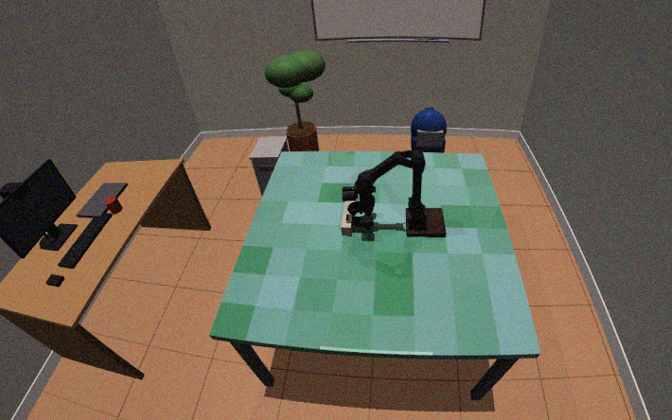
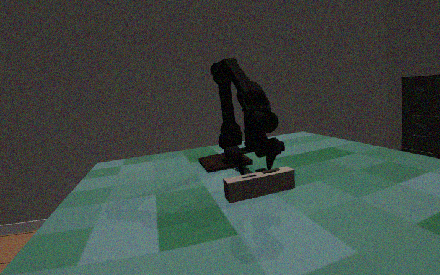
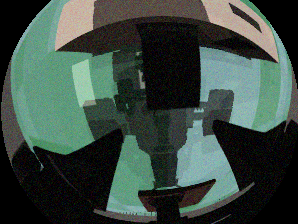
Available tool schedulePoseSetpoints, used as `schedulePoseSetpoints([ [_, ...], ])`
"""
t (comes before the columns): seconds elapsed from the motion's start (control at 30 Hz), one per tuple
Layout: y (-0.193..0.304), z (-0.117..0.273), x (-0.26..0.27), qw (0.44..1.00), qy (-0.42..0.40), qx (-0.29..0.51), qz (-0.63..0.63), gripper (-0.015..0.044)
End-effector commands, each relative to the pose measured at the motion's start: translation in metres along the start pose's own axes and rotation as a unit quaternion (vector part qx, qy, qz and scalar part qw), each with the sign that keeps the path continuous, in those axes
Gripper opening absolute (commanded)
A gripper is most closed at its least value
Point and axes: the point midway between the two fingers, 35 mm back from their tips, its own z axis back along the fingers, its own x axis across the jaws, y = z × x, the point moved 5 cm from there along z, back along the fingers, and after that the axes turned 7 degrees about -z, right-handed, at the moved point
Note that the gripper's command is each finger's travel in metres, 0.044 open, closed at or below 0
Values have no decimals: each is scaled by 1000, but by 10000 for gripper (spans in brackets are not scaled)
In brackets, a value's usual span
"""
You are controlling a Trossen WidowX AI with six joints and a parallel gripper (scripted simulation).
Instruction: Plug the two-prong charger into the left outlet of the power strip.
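Note:
The cream power strip [image 1: 345, 227] [image 2: 259, 189] [image 3: 75, 22] stands on the table, with dark outlets on its top; the wrist view shows it at the top, partly in shadow. A black block [image 3: 170, 65], seemingly the charger, is beside the strip's near side in the wrist view. Its prongs cannot be seen, and its outline is lost against the dark arm in the top view. My gripper [image 1: 362, 223] [image 2: 255, 170] [image 3: 170, 129] is open and empty, low on the arm-base side of the strip. In the wrist view the block is centred in the gap, beyond the fingertips.
The arm's dark red base plate [image 1: 435, 227] [image 2: 209, 163] [image 3: 195, 196] is behind the gripper. The strip is a low wall beside the fingers. The patchwork table [image 1: 317, 297] [image 2: 194, 226] has arm shadows across it. A wooden desk [image 1: 133, 190] stands apart at the left.

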Motion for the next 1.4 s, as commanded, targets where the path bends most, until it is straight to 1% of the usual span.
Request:
schedulePoseSetpoints([
  [0.0, 6, -1, 0, 1000, -1, 1, -1, 440],
  [0.3, 11, 0, -1, 1000, 1, -4, -1, 440],
  [0.37, 12, 9, 0, 999, 7, -44, -13, 440],
  [0.47, 14, 29, 2, 990, 12, -135, -43, 440],
  [0.6, 21, 57, 4, 963, 0, -253, -89, 440],
  [0.67, 24, 66, 4, 951, -9, -290, -106, 440],
  [1.37, 25, 67, 4, 949, -10, -295, -108, 440],
])
